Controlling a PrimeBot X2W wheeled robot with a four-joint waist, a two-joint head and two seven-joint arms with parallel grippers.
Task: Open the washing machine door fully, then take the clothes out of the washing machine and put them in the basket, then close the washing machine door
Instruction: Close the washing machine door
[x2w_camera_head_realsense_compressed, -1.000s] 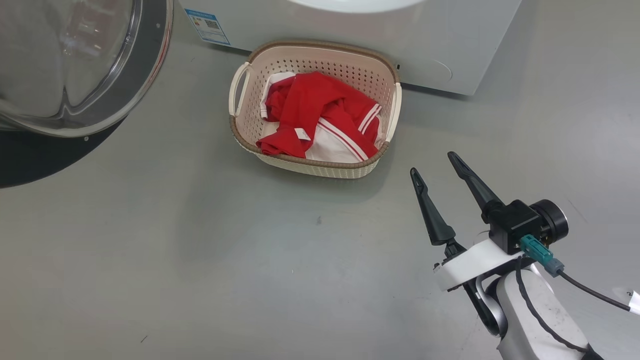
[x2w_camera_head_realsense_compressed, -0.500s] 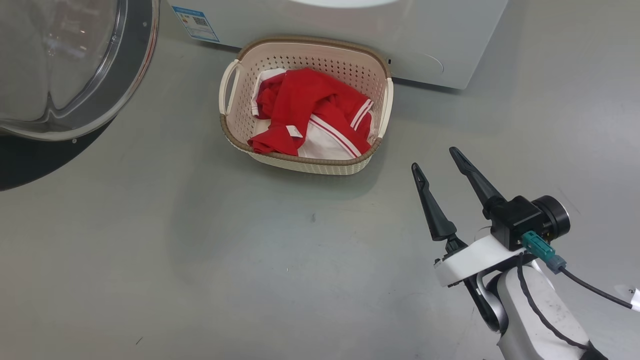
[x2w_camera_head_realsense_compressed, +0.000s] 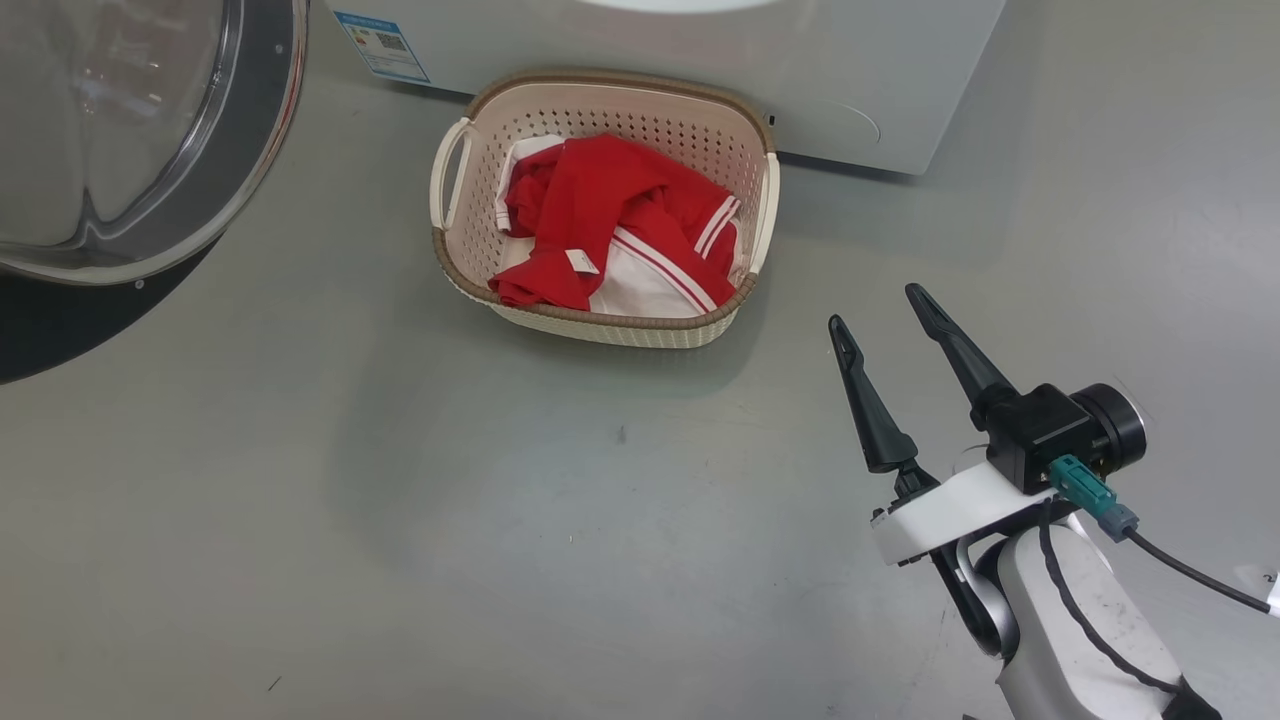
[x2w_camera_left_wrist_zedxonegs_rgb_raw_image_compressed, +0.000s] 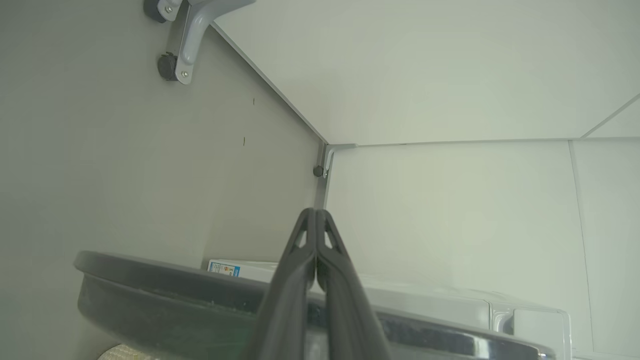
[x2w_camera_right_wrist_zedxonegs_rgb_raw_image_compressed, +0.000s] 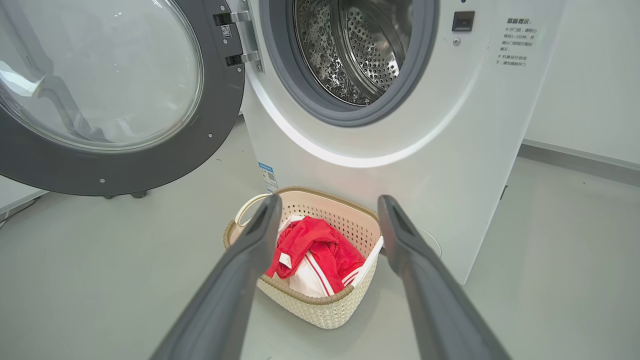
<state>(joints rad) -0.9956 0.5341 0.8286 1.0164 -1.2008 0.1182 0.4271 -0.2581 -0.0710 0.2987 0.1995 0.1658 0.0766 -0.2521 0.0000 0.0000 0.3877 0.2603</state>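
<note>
Clothes (x2w_camera_head_realsense_compressed: 610, 225), red with white parts and striped trim, lie heaped inside the cream basket (x2w_camera_head_realsense_compressed: 600, 82), which stands on the grey floor (x2w_camera_head_realsense_compressed: 400, 500) just in front of the white washing machine (x2w_camera_right_wrist_zedxonegs_rgb_raw_image_compressed: 400, 165). The washing machine door (x2w_camera_right_wrist_zedxonegs_rgb_raw_image_compressed: 220, 125) stands swung wide open on the robot's left, leaving the perforated steel drum (x2w_camera_right_wrist_zedxonegs_rgb_raw_image_compressed: 370, 50) exposed. The right gripper (x2w_camera_head_realsense_compressed: 873, 306) hovers over the floor to the right of the basket, apart from it, jaws spread wide and holding nothing. The left gripper (x2w_camera_left_wrist_zedxonegs_rgb_raw_image_compressed: 315, 212) shows above the door's black rim, jaws pressed together with nothing between them
</note>
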